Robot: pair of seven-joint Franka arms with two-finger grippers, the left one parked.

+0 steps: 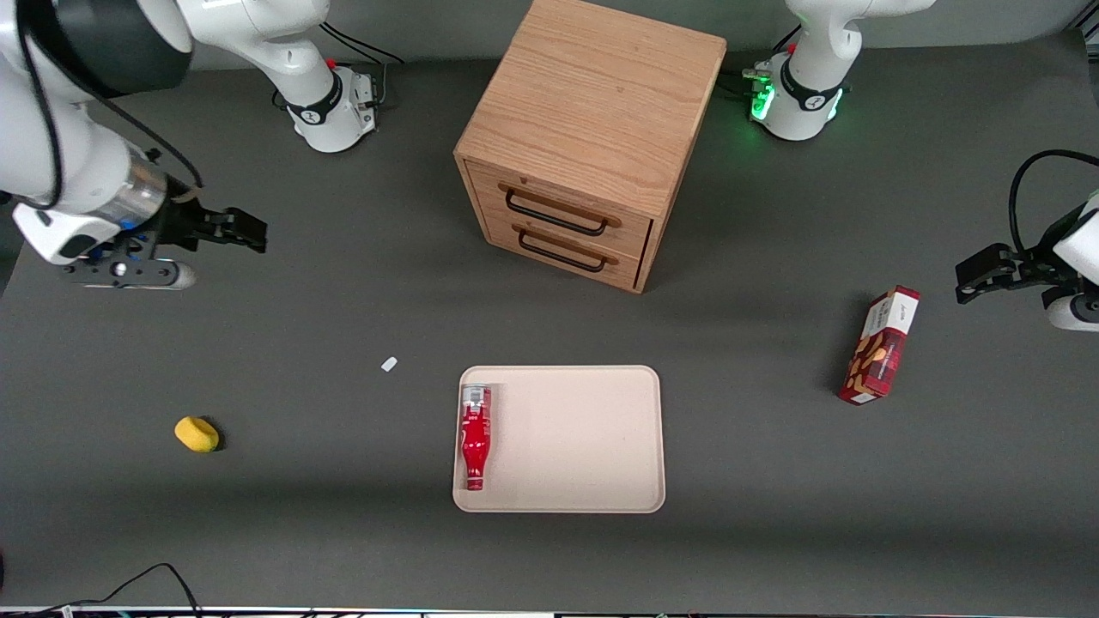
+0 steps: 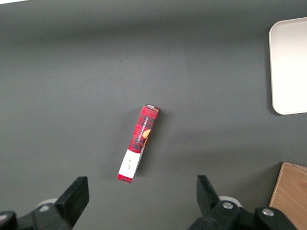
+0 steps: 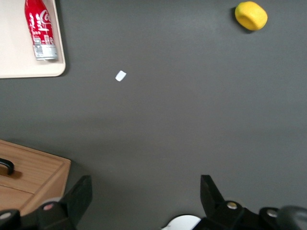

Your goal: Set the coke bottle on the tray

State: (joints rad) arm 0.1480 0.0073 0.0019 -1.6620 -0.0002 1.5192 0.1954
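Looking across the tabletop (image 1: 343, 343) from the working arm's end, you first meet your claw (image 1: 245, 230), hanging above the dark surface well apart from everything, its two fingers spread wide with nothing between them; the right wrist view shows the same wide gap over bare tabletop. Nearer to the front camera than the claw you have a small yellow lump (image 1: 197, 433) lying alone. Next comes a tiny white scrap (image 1: 389, 364), between the lump and the tray.

Your coke bottle (image 1: 475, 438) lies on its side inside the tray (image 1: 584, 446), right along the rim at the edge toward the working arm. Its red cap points to the front camera and its clear silvery base end points to the wooden drawer cabinet (image 1: 592, 137). The rest of the tray is plain cream surface. You see the cabinet standing farther from the camera than the tray, with two drawers and dark handles on its front.

Toward the parked arm's end lies a red snack box (image 1: 880, 346), flat on the tabletop and well apart from the tray.
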